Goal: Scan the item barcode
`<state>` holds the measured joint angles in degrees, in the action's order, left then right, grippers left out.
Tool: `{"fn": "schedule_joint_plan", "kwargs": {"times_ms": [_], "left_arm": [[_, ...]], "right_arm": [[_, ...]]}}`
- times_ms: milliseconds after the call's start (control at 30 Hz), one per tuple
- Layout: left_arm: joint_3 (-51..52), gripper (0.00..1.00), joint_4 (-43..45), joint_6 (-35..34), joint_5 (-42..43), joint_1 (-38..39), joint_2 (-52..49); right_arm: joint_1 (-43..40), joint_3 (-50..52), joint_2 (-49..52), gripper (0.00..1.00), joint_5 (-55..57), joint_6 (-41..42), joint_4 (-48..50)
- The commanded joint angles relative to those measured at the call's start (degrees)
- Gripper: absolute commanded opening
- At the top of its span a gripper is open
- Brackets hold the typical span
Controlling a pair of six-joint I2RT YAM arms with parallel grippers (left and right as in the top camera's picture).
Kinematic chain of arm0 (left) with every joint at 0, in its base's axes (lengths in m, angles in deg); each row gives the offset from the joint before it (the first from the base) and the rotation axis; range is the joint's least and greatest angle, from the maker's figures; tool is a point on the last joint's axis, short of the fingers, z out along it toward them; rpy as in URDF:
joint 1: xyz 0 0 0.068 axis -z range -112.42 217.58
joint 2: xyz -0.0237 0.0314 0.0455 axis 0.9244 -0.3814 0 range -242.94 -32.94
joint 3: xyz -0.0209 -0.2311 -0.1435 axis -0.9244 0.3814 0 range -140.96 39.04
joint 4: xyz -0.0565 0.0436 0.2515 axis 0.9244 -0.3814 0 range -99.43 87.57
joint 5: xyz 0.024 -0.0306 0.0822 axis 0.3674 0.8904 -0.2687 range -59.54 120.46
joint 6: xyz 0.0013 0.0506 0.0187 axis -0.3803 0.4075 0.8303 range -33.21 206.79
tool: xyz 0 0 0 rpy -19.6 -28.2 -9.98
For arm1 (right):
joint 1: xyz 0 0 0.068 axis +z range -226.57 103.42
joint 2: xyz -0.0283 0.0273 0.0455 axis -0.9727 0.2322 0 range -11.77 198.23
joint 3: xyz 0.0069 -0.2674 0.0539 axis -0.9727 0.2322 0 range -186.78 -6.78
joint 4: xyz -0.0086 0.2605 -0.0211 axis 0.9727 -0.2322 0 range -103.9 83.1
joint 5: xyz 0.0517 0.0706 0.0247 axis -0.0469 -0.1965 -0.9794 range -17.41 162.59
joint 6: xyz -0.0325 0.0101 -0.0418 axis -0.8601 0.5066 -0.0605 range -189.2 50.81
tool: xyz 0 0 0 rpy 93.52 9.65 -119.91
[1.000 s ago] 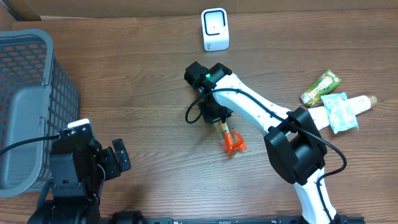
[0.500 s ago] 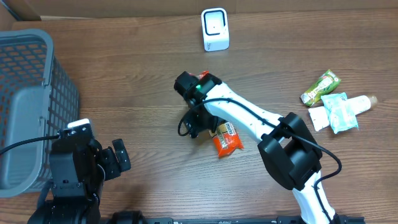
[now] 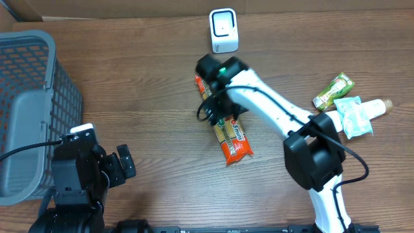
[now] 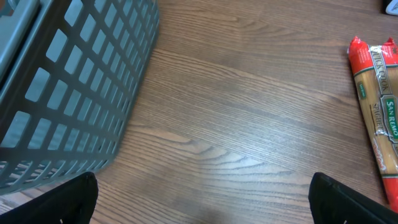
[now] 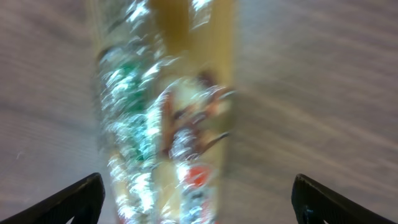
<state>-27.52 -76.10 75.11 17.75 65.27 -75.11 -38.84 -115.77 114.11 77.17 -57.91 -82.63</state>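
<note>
Right gripper (image 3: 217, 103) hangs over the upper half of the spaghetti packet (image 3: 231, 134), jaws spread wide. In the wrist view both fingertips (image 5: 68, 202) sit far apart with the blurred packet (image 5: 168, 124) between them, not pinched. Packet lies flat on the wooden table (image 3: 142, 77), below the white barcode scanner (image 3: 224, 30), red end nearest the robot. Left gripper (image 3: 119, 165) is wide open with nothing in it, near the grey basket (image 3: 26, 110). Left wrist view shows the basket wall (image 4: 68, 81) and the packet (image 4: 376, 118) at the right edge. A green snack pack (image 3: 334, 90) lies far right.
</note>
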Motion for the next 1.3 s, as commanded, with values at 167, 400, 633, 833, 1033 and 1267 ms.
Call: {"fn": "schedule_joint_plan", "kwargs": {"times_ms": [167,400,633,833,1033,1267], "left_arm": [[0.11,1.00,0.20,-0.57,-0.92,-0.31,0.20],[0.11,1.00,0.20,-0.57,-0.92,-0.31,0.20],[0.11,1.00,0.20,-0.57,-0.94,-0.31,0.20],[0.11,1.00,0.20,-0.57,-0.94,-0.31,0.20],[0.11,0.99,0.20,-0.57,-0.92,-0.31,0.20],[0.11,1.00,0.20,-0.57,-0.94,-0.31,0.20]], "right_arm": [[-2.01,9.22,-2.27,1.00,-13.66,-7.02,8.92],[-0.66,14.73,-2.25,1.00,-10.78,-0.55,13.64],[-0.50,15.06,-0.79,0.67,-6.56,4.87,14.53],[-0.50,13.25,-0.83,0.11,-7.08,4.79,13.27],[-0.85,5.35,-1.31,0.04,-10.29,0.57,6.23],[-4.35,-11.58,-3.02,0.04,-14.40,-5.25,-3.48]]}}
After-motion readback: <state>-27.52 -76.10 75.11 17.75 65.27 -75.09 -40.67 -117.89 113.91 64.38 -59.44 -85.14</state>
